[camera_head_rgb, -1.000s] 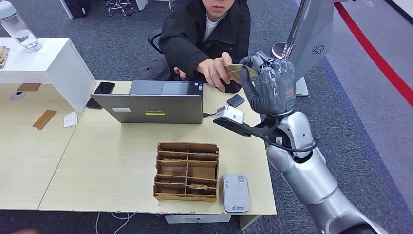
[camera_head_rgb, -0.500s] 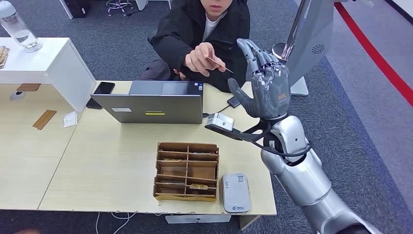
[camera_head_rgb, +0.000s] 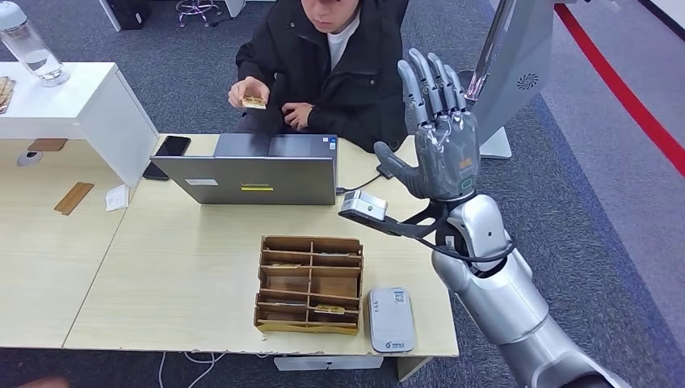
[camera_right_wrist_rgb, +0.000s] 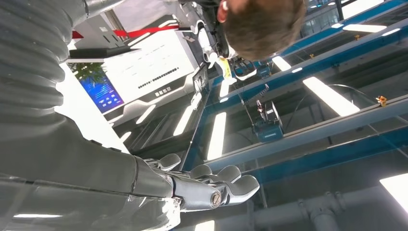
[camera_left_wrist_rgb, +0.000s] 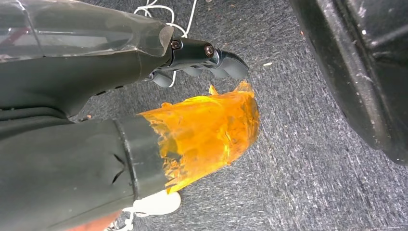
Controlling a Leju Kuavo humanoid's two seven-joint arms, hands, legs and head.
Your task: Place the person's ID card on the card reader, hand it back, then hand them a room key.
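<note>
My right hand (camera_head_rgb: 440, 137) is raised over the table's far right corner, fingers spread upward, holding nothing. In the right wrist view its fingers (camera_right_wrist_rgb: 211, 185) stretch out against the ceiling. The person in a black jacket sits behind the laptop and holds the tan ID card (camera_head_rgb: 254, 102) in front of their chest, well to the left of my hand. The grey card reader (camera_head_rgb: 391, 320) lies at the table's front edge. Beside it stands the wooden organizer (camera_head_rgb: 309, 283) with a room key card (camera_head_rgb: 327, 309) in its front row. My left hand (camera_left_wrist_rgb: 202, 96) hangs over carpet, holding nothing.
A grey laptop (camera_head_rgb: 250, 174) stands open at the table's far side, with a black phone (camera_head_rgb: 172, 146) to its left. A white raised shelf (camera_head_rgb: 77, 101) with a water bottle (camera_head_rgb: 32, 48) is at the far left. A grey kiosk base (camera_head_rgb: 517, 56) rises behind my right hand.
The person took the ID card out of my right hand and drew it back to the left, in front of their chest. My right hand opened and its fingers straightened upward.
</note>
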